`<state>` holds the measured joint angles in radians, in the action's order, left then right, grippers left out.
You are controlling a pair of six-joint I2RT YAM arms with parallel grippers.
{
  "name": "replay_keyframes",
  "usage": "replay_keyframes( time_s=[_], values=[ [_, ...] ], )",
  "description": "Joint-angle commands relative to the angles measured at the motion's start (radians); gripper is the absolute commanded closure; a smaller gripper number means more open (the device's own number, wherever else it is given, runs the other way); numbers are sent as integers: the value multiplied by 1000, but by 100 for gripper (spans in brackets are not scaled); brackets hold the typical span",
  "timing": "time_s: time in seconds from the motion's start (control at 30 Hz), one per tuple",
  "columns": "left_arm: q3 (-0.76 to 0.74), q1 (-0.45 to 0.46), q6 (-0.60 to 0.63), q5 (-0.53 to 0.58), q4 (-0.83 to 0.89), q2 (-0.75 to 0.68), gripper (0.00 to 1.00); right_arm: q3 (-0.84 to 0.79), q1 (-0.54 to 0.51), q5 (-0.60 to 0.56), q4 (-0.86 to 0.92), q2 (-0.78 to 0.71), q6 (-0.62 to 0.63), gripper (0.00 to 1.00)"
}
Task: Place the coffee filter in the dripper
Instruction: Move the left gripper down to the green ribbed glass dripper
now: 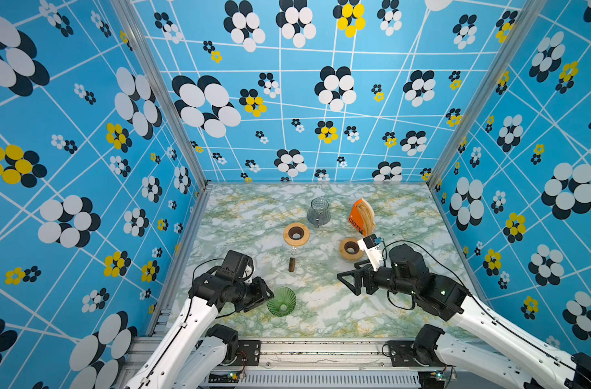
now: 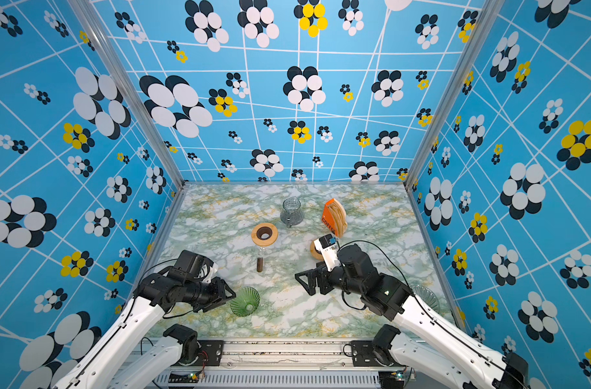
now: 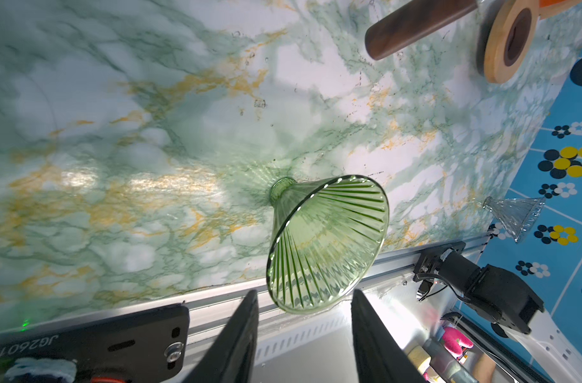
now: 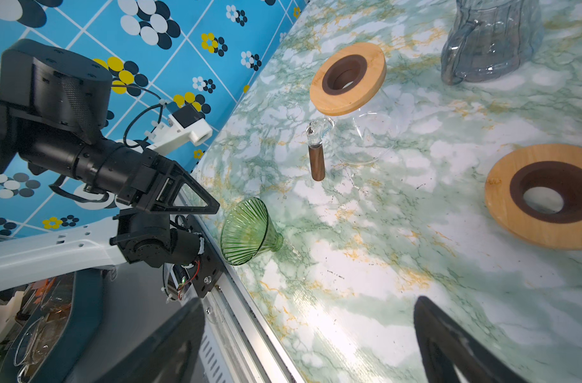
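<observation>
On the marble table [image 1: 327, 313], the green dripper [image 1: 281, 301] stands upright near-left beside your half-spread left claw [image 1: 268, 298], filters [image 1: 366, 212] wait far right, right claw [image 1: 347, 285] gapes empty; a nudge may tip it over.

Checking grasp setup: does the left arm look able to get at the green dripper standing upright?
Likely yes. The left gripper sits right at the green dripper, jaws apart on either side of its rim's near edge; nothing stands between them.
</observation>
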<state>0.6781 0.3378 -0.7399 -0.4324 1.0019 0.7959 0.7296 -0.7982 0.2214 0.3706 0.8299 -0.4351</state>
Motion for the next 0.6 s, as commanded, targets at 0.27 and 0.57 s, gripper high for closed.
replay_keyframes(
  time_s=[0.27,0.57],
  values=[
    [-76,78,-90,13,-49,47,53,6,-6,30,28,19,29,1],
    [-93,87,-105,8,-99,77,56,5,-6,29,29,19,27,1]
  ],
)
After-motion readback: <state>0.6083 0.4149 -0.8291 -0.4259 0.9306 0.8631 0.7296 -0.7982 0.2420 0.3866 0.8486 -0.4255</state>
